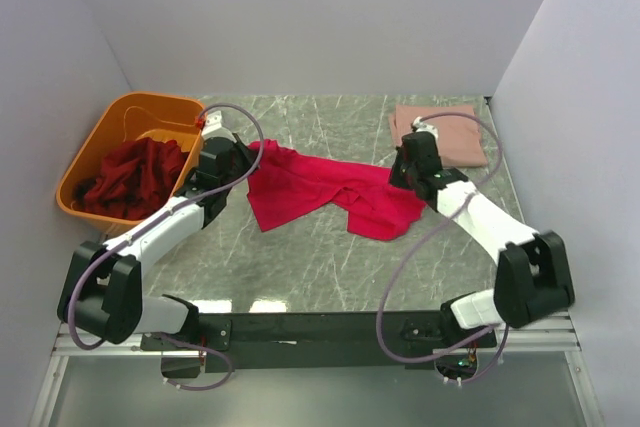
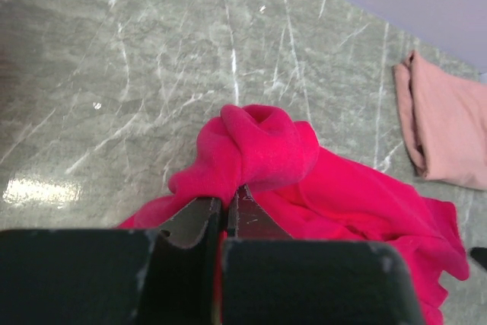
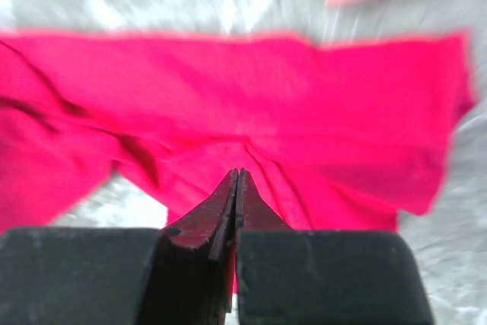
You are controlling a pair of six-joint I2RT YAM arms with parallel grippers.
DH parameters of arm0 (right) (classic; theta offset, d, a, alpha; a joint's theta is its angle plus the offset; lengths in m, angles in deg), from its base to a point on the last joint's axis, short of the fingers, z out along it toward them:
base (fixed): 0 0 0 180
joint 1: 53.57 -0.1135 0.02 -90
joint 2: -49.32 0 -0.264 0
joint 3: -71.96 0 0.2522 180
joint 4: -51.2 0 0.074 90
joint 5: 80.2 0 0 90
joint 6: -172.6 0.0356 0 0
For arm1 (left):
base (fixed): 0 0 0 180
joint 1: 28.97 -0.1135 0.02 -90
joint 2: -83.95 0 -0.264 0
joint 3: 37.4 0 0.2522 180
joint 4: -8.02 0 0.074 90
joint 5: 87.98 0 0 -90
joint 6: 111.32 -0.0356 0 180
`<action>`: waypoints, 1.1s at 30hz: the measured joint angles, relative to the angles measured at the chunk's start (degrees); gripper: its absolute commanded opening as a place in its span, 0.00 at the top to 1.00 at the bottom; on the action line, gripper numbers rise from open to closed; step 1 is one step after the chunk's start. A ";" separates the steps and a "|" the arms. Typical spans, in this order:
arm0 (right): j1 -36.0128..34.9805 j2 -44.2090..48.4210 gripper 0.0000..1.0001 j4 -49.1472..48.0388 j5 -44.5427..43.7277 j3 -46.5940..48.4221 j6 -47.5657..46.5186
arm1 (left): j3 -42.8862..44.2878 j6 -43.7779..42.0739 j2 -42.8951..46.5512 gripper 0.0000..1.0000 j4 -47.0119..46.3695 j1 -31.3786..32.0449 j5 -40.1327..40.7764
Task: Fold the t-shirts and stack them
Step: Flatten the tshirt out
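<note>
Pinching the crimson t-shirt (image 1: 320,192) at one end, my left gripper (image 2: 227,205) is pressed together on cloth; my right gripper is shut and empty above it. The right wrist view is blurred. The salmon t-shirt (image 1: 445,132) lies folded far right, and the maroon t-shirts (image 1: 130,179) fill the orange tub (image 1: 150,100). The marble table (image 1: 330,267) shows nearer my bases.

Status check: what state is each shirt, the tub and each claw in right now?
Crimson t-shirt: unfolded, crumpled on the table, pinched by the left claw.
Salmon-pink t-shirt: folded, lying at the far right.
Orange tub: upright, holding cloth.
Maroon t-shirts: unfolded, heaped in the orange tub.
Left claw: shut on the crimson t-shirt.
Right claw: shut and empty, over the crimson t-shirt.
</note>
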 measured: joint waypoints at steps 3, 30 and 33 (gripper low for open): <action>-0.07 5.55 1.00 -1.75 -1.70 -0.26 -1.11 | 0.37 0.00 1.20 1.00 0.00 0.00 0.00; 0.85 -13.62 1.00 -3.72 9.46 -0.44 -4.79 | 0.72 0.24 1.64 1.00 1.95 -0.09 2.08; 0.85 -13.51 1.00 -4.17 10.23 -0.44 -4.96 | 0.72 0.20 1.64 1.00 2.25 -0.09 2.99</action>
